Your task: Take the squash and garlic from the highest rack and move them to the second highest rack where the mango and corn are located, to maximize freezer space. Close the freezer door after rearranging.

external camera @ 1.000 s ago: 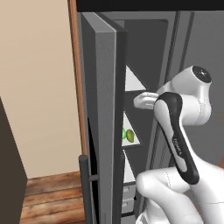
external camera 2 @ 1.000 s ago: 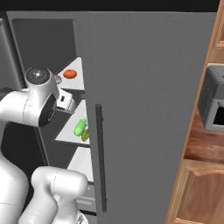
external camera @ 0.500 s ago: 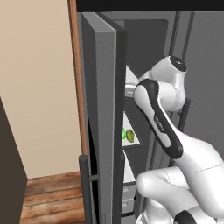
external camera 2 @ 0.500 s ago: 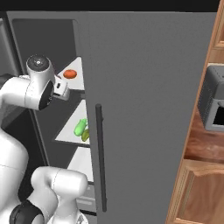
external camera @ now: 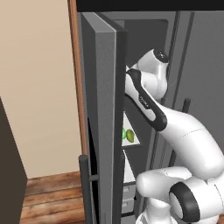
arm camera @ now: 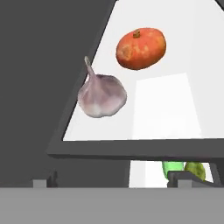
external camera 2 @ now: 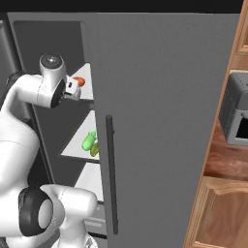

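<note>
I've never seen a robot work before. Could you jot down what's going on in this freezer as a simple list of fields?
place: freezer with its door standing open
top rack: holds a garlic and an orange squash, lying apart from each other
rack below: a green corn and a yellow-green mango, side by side
tool: open, holding nothing, raised to the top rack's height at its front edge
task state: squash and garlic not yet moved down; door not yet closed
</note>
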You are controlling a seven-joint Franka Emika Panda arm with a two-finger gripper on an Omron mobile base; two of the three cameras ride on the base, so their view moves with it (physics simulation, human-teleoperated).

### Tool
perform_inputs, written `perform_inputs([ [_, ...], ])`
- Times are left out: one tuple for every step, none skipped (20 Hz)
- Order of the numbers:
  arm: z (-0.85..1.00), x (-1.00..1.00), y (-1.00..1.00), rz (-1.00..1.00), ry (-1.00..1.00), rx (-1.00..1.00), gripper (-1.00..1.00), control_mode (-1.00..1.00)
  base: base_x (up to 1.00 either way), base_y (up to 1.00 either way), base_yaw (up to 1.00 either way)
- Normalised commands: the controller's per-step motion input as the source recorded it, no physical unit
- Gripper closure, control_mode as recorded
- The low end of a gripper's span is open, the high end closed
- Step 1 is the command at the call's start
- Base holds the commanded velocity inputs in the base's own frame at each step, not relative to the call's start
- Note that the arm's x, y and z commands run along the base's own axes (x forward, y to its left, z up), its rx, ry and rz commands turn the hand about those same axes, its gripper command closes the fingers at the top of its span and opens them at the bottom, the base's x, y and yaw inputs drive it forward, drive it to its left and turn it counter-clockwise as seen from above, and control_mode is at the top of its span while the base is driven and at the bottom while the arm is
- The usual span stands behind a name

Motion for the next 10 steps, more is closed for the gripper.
perform_inputs([
  [0.0, 0.61, 0.25, 0.03, -0.01, -0.03, -1.0, -1.0, 0.0, 0.0, 0.0],
  [0.0, 0.61, 0.25, 0.03, -0.01, -0.03, -1.0, -1.0, 0.0, 0.0, 0.0],
  [0.0, 0.61, 0.25, 0.03, -0.01, -0.03, -1.0, -1.0, 0.0, 0.0, 0.0],
  [0.0, 0.61, 0.26, 0.03, -0.01, -0.05, -1.0, -1.0, 0.0, 0.0, 0.0],
  [0.0, 0.66, 0.28, 0.03, -0.01, -0.04, -1.0, -1.0, 0.0, 0.0, 0.0],
  [0.0, 0.69, 0.21, 0.02, 0.0, -0.04, -1.0, -1.0, 0.0, 0.0, 0.0],
  [0.0, 0.67, 0.17, 0.02, 0.0, -0.04, -1.0, -1.0, 0.0, 0.0, 0.0],
  [0.0, 0.66, 0.11, 0.01, 0.0, -0.04, -1.0, -1.0, 0.0, 0.0, 0.0],
  [0.0, 0.63, 0.07, 0.01, 0.0, -0.05, -1.0, -1.0, 0.0, 0.0, 0.0],
  [0.0, 0.6, 0.06, 0.01, 0.0, -0.05, -1.0, -1.0, 0.0, 0.0, 0.0],
])
